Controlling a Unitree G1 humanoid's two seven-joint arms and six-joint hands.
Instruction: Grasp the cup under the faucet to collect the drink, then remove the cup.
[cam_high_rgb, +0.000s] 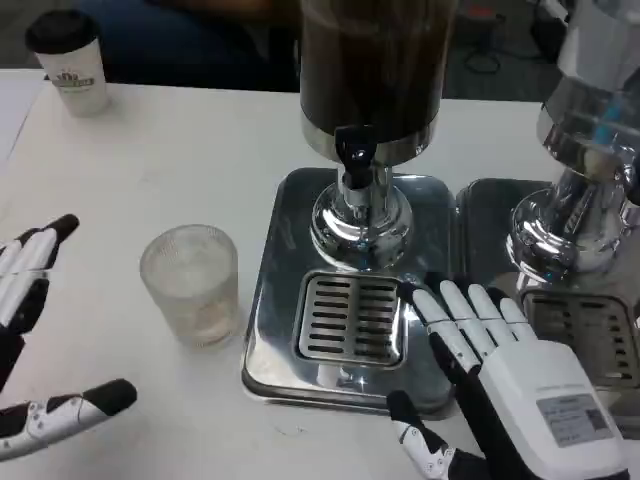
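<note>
A clear ribbed glass cup (191, 284) stands upright on the white table, left of the dispenser's metal tray (270, 300). The dark drink dispenser (367, 75) has a black-handled faucet (354, 155) above the slotted drip grate (351, 316). My left hand (30, 340) is at the left edge, fingers spread apart, holding nothing, a short way left of the cup. My right hand (495, 385) lies over the tray's right front corner, fingers extended and apart, holding nothing.
A second chrome dispenser (575, 190) stands on its own tray at the right. A white paper cup with a black lid (68, 60) sits at the far left back. Bare table lies between the glass and my left hand.
</note>
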